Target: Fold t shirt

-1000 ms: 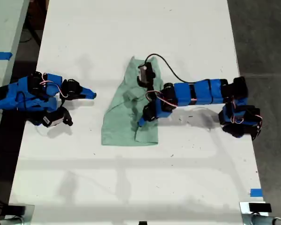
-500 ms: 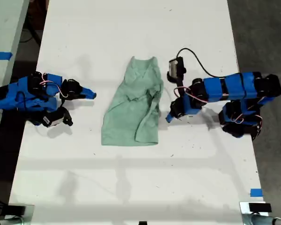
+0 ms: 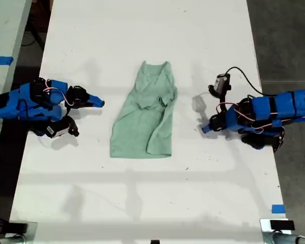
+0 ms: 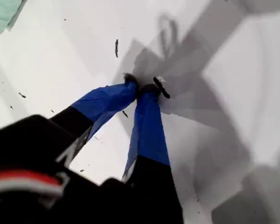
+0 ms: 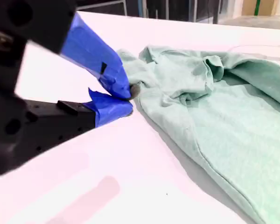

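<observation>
- Exterior view: the small, soft, pale mint-green t shirt (image 3: pixel 145 115) lies on the white table (image 3: pixel 142 203), about in the middle, narrow neck toward the top of the view, wide hem toward the bottom.
- One side of the shirt (the exterior view's right side) is folded in over itself and looks bumpy.
- My first gripper (image 4: pixel 141 88) has its blue-taped tips pinched together w/ nothing between them, down by bare table. In the exterior view it (image 3: pixel 205 128) sits at the right, apart from the shirt.
- My second gripper (image 5: pixel 126 99) has its blue tips nearly together, nothing held. The shirt (image 5: pixel 214 107) is just beside it.
- In the exterior view it (image 3: pixel 99 102) is at the left, near the shirt but not touching.
</observation>
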`<state>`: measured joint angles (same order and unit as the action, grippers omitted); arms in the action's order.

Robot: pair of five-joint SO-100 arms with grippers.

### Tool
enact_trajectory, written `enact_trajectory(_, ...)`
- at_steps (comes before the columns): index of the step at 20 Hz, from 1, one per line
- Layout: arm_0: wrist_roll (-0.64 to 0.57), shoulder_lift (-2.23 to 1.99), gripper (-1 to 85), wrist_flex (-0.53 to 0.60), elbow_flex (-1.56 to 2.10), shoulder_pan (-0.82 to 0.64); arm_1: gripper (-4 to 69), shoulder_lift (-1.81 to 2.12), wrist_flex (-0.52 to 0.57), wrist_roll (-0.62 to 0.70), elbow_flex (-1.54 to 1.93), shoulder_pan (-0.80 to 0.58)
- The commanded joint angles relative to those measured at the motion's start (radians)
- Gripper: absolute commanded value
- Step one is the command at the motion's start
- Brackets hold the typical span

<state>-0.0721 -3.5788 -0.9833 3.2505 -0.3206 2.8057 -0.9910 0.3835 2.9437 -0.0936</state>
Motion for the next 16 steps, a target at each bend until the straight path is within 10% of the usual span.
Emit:
enact_trajectory(1, 0.000, -0.008, -0.2, 0.003, 0.043, 0.000, 1.8, 0.388, -0.164, 0.026, 0.126, -0.029)
enact_trajectory(2, 0.000, -0.008, -0.2, 0.000, 0.043, 0.000, 1.5, 0.696, -0.336, 0.044, 0.173, -0.025)
enact_trajectory(16, -0.003, -0.008, -0.2, 0.000, 0.043, -0.002, 1.5, 0.690, -0.345, 0.049, 0.164, 0.011)
